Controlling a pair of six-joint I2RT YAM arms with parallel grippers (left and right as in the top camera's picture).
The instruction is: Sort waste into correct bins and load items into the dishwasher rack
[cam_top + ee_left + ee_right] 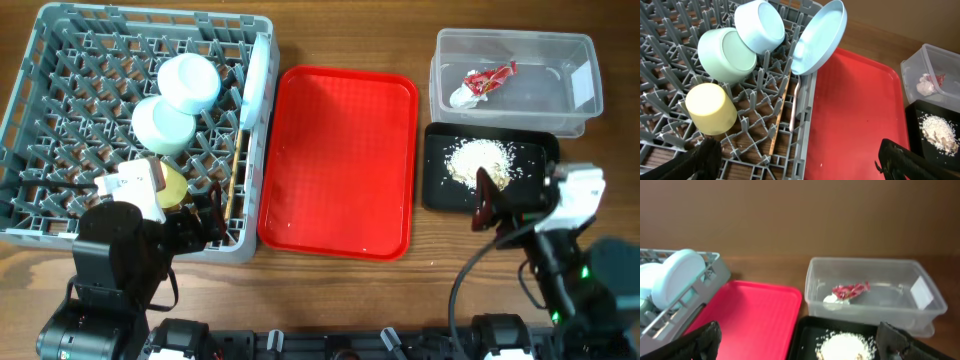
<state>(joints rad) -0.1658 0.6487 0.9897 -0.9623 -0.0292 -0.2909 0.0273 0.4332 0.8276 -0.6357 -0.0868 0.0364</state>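
The grey dishwasher rack (60, 130) holds the pale blue-white bowl (190, 82), pale green bowl (163, 125) and yellow cup (711, 108), all tipped over. The white plate (820, 37) stands on edge along the rack's right wall, with the chopsticks (781, 112) and spoon (795, 107) below it. The red-and-white wrapper (487, 78) lies in the clear tub (575, 115). Whitish scraps (482, 160) sit heaped in the black tray (440, 190). My left gripper (800, 167) is open over the rack's near right corner. My right gripper (800, 347) is open at the black tray's near edge.
A red serving tray (340, 160) lies between the rack and the bins, with a few pale crumbs on it. A white lump (462, 97) sits beside the wrapper in the tub. Bare wooden table (350, 40) runs along the far side.
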